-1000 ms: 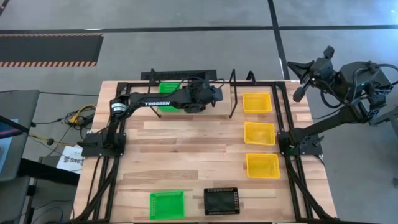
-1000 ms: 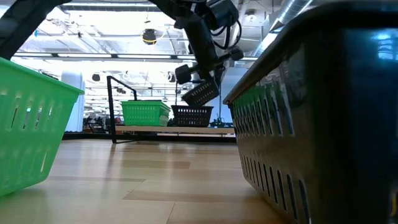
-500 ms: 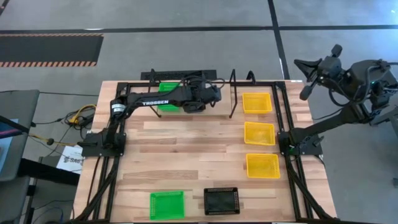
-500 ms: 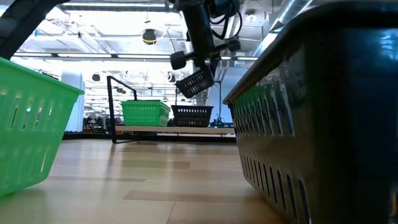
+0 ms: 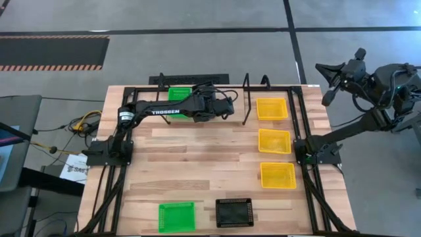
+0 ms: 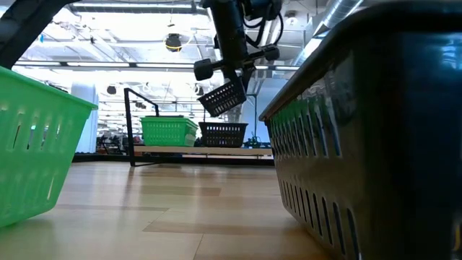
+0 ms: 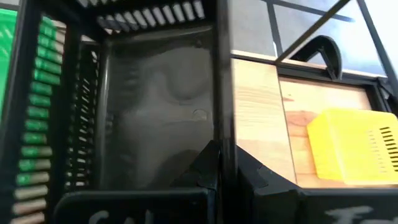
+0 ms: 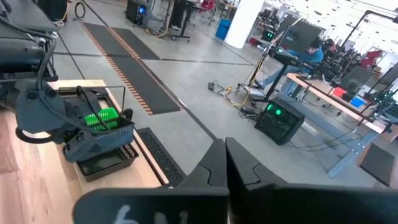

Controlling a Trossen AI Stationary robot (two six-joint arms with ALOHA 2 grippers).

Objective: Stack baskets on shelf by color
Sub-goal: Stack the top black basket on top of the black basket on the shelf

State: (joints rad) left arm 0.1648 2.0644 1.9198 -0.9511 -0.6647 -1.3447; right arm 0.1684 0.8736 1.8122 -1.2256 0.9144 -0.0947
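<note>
Yellow baskets: three, in a row along the table's right edge (image 5: 272, 108) (image 5: 274, 141) (image 5: 278, 175).

Green baskets: two counted, one at the front edge (image 5: 176, 216) and one on the shelf (image 6: 168, 131). Can't tell if the one on the shelf is a single basket or a stack.

Black baskets: three. One sits at the front edge beside the green (image 5: 234, 212), one is on the shelf (image 6: 223, 134), and there is one lifted black basket (image 6: 222, 97), tilted in the air above the shelf.

Shelf (image 6: 180, 150): one, at the far edge.

Arms: two, left arm (image 5: 164, 110) and right arm (image 5: 355, 128).
</note>
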